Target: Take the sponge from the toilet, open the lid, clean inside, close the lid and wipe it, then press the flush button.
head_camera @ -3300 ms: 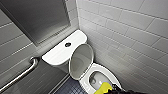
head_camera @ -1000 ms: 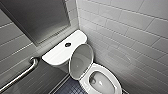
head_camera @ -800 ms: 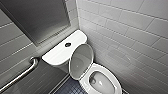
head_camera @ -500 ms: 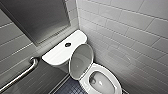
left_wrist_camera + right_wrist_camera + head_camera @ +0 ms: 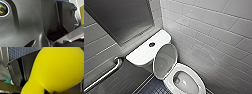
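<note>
The white toilet (image 5: 195, 74) stands in the corner with its oval bowl uncovered. Its lid (image 5: 165, 61) is raised and leans back against the tank. The round dark flush button (image 5: 151, 44) sits in the middle of the flat tank cover (image 5: 140, 53). In the right wrist view the bright yellow sponge (image 5: 56, 68) looms very close, and my right gripper is shut on it, its fingertips hidden behind the foam. A thin yellow strip (image 5: 82, 15) shows at the edge of the left wrist view past dark robot parts. My left gripper is open with nothing in it.
A steel grab bar (image 5: 106, 75) runs along the grey tiled wall left of the tank. A large metal panel (image 5: 121, 20) is mounted above the tank. A pale tiled wall (image 5: 214, 37) stands close on the toilet's right. Dark small-tiled floor (image 5: 150, 88) lies in front.
About three seconds ago the sponge and a dark gripper showed at the head view's lower edge by the bowl; they have left it. Over the last second nothing has visibly moved in the head view, but both my grippers are moving.
</note>
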{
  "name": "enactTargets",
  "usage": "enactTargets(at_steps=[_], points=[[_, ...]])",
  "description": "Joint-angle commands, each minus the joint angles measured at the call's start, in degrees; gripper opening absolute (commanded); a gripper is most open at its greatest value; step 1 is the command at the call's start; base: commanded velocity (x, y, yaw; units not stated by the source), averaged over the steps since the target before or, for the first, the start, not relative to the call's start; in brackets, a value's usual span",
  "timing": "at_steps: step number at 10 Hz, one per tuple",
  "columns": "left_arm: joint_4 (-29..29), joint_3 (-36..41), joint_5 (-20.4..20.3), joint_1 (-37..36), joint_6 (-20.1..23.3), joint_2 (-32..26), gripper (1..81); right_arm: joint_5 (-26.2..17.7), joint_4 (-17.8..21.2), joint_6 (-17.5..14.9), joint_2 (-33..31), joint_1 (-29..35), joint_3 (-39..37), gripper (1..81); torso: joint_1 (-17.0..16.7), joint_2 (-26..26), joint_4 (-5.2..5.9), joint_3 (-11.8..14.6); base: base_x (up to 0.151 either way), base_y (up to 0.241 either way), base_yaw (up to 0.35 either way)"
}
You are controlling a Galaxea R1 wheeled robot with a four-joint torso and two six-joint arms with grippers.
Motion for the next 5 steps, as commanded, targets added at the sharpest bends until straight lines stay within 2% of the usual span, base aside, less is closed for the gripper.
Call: enactTargets(at_steps=[1,4,5], points=[[-3.25,2.21,5.18,-2.55,0.10,-2.25,81.1,-3.30,-0.80,-0.26,-0.76,-0.44,0.16,1.0,-3.58,5.53,0.00,0.00,0.000,0.000,0.000],[-8.60,5.01,6.40,-8.27,0.10,-4.80,81.1,-1.37,-1.41,-0.18,0.47,-2.56,-2.55,1.0,-7.54,11.76,0.00,-0.02,0.000,0.000,0.000],[-9.93,5.54,7.20,-9.94,0.02,-4.71,81.1,-0.75,-1.41,-0.18,1.26,-3.34,-3.96,1.0,-5.18,8.13,0.00,5.64,0.000,0.000,0.000]])
